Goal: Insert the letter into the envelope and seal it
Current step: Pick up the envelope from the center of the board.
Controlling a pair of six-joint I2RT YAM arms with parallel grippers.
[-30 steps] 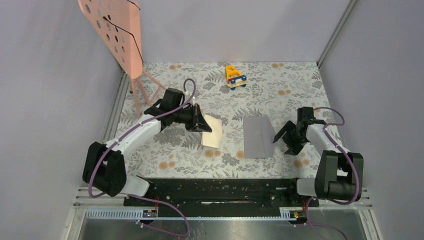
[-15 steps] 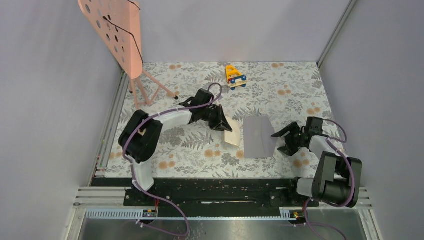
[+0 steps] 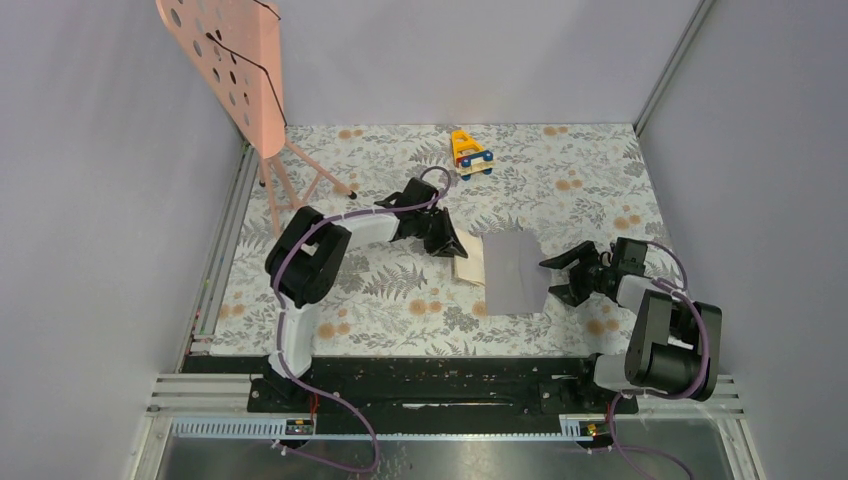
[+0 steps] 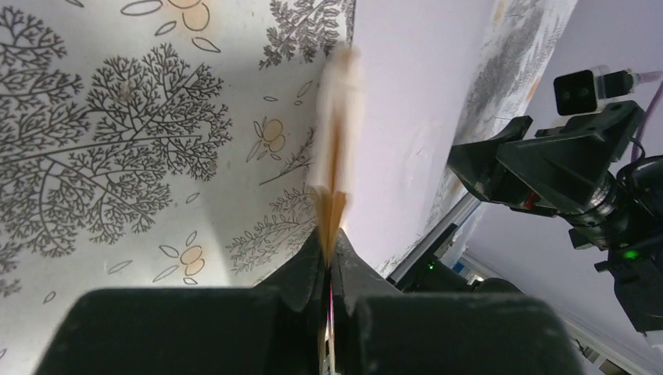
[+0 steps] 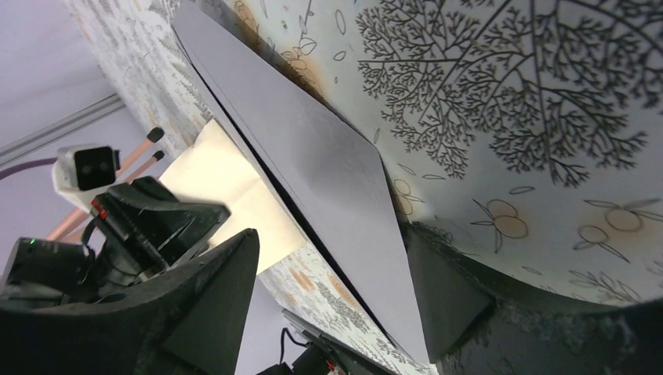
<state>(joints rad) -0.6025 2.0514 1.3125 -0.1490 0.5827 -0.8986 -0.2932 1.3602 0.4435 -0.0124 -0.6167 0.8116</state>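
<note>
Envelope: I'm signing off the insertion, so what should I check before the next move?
1. Grip: left tool shut on letter, ok.
2. Alignment: letter at left edge of envelope, ok.
3. Opening: envelope mouth facing letter, cannot tell.
4. Readiness: right tool open at envelope's right edge, ok.
5. Hold-down: envelope pinned against sliding, not ok; nothing grips it.

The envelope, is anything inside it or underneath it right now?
The tan letter, pinched in the left claw, meets the envelope at its left edge. Whether the letter's far edge has slipped inside or underneath is covered by the grey paper. Nothing else shows there.
</note>
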